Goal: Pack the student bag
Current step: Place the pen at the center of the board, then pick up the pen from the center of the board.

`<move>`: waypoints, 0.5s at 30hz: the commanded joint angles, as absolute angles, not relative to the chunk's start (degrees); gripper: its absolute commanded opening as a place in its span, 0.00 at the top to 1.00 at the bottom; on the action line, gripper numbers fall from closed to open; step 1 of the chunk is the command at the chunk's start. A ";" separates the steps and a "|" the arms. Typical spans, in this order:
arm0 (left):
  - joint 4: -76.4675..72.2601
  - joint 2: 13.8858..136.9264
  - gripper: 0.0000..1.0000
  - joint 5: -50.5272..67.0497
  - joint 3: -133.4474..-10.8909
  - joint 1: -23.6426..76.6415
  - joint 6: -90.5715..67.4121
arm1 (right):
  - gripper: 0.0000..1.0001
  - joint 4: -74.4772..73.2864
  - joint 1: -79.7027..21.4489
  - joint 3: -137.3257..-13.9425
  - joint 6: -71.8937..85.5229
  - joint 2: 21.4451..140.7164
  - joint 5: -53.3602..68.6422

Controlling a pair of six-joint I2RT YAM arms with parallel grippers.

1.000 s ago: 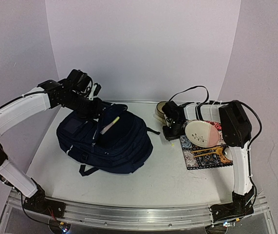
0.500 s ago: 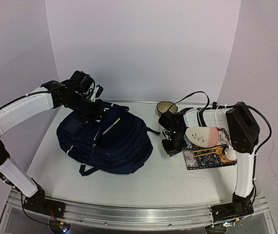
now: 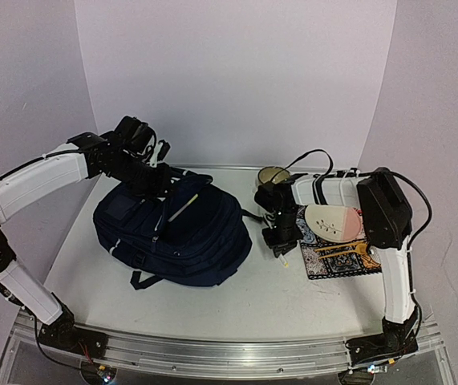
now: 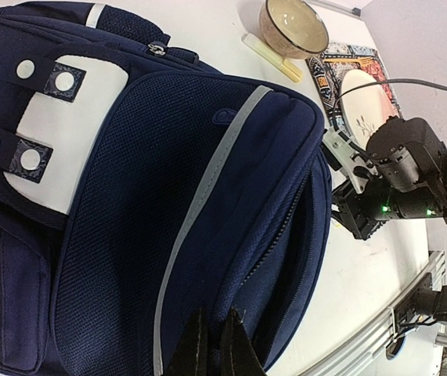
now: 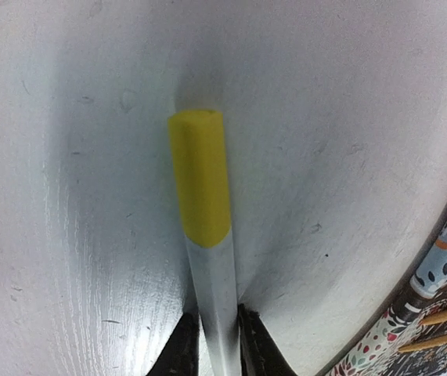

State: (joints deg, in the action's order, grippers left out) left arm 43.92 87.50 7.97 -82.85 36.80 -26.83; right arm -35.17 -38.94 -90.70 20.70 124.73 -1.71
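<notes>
The student bag (image 3: 172,233), a navy backpack with a grey stripe and a light patch (image 4: 51,149), lies on the white table left of centre. My left gripper (image 4: 211,341) is shut on a fold of navy fabric at the rim of the bag's open top pocket, at its far end (image 3: 160,180). My right gripper (image 5: 217,317) points down at the table right of the bag (image 3: 281,247). Its fingers press both sides of a white highlighter with a yellow cap (image 5: 200,180). The highlighter is held just above the table, and its yellow tip (image 3: 285,261) pokes out towards the near edge.
A tan bowl (image 3: 273,176) stands behind the right gripper, and a pale marker (image 4: 272,57) lies beside it. A white and pink plate (image 3: 333,220) rests on a patterned book (image 3: 341,258) at the right. Purple walls close in the back and sides.
The right gripper has come away from the bowl, towards the bag, with the highlighter between its fingers. The left gripper has lowered the bag's flap slightly and since held still.
</notes>
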 commanded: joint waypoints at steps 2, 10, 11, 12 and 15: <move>41.66 85.96 1.00 7.02 -83.58 35.86 -26.72 | 0.73 -38.64 -39.11 -93.26 19.94 129.87 -4.32; 41.60 85.54 1.00 7.46 -83.20 35.85 -27.01 | 0.85 -38.80 -39.11 -96.00 19.40 132.88 -3.70; 41.60 85.38 1.00 7.48 -83.09 35.86 -27.07 | 0.88 -38.88 -39.11 -96.06 19.40 132.70 -3.71; 41.61 85.20 1.00 7.49 -83.01 35.86 -27.14 | 0.90 -38.98 -39.11 -96.09 19.52 132.22 -3.84; 41.49 84.88 1.00 7.66 -82.76 35.88 -27.31 | 0.96 -38.99 -39.11 -95.37 19.66 129.48 -4.09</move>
State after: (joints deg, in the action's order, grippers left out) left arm 43.90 87.38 8.74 -82.77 36.80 -26.96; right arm -37.50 -39.04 -96.70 19.55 128.35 -2.96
